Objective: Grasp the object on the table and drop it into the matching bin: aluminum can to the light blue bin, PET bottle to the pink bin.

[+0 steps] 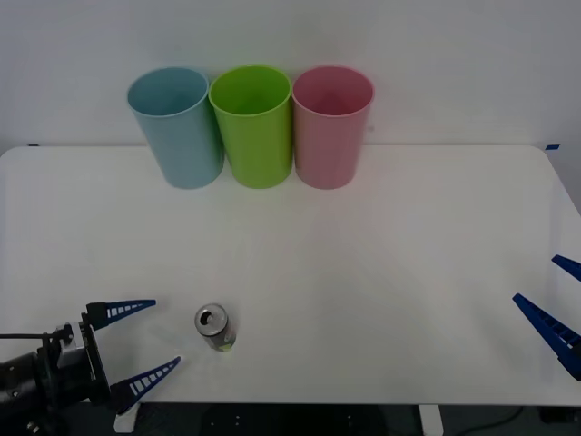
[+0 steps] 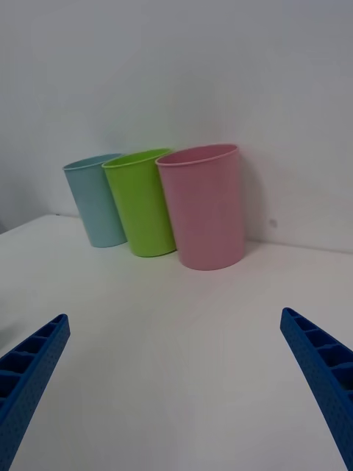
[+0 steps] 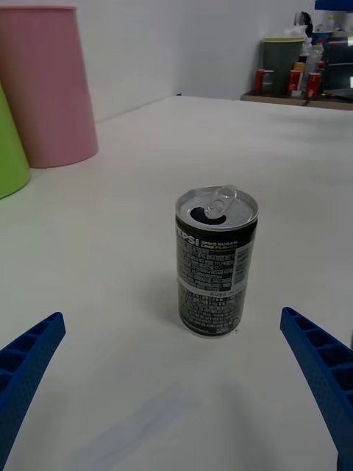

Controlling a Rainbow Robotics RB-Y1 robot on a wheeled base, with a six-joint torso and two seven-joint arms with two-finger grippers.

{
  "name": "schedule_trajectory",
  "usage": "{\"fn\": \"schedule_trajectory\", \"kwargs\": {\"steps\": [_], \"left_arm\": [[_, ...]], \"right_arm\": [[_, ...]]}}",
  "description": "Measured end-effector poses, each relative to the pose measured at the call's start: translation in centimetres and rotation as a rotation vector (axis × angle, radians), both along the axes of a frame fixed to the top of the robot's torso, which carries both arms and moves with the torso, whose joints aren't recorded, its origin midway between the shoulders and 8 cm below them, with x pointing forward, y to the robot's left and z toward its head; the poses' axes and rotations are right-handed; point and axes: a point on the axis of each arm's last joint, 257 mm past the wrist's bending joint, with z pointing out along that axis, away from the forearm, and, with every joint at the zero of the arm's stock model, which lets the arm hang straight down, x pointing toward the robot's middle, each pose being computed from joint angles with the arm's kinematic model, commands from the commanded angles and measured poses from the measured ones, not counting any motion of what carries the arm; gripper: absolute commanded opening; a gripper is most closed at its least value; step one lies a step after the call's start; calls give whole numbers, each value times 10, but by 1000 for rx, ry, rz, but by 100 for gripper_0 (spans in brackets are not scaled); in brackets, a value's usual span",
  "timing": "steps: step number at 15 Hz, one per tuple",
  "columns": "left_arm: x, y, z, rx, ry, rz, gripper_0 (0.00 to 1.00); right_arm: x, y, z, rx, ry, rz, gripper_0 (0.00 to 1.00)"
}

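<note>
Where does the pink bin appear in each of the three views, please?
Front: pink bin, rightmost of three, at the table's far edge.
Right wrist: nearest bin, centre.
Left wrist: upper-left corner, behind the can.
Shared landmark: green bin beside it.

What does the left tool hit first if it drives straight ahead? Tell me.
The small dark aluminum can with the silver top, standing upright on the white table. The open left tool points at it, and the can lines up between the fingers, though exact depth is unclear.
</note>
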Motion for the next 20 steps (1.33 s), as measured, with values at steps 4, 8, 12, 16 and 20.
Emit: {"fn": "schedule_trajectory", "kwargs": {"steps": [4,8,12,16,20], "left_arm": [[-4,-14,-7,-21,14,-15,100],[-3,-32,-10,-58,16,-12,100],[3,-46,-12,-69,14,-14,100],[11,-53,-19,-68,20,-23,100],[17,-66,-22,-80,17,-37,100]], "right_arm": [[0,0,0,0,0,0,100],[0,0,0,0,0,0,100],[0,0,0,0,0,0,100],[0,0,0,0,0,0,100],[0,0,0,0,0,0,100]]}}
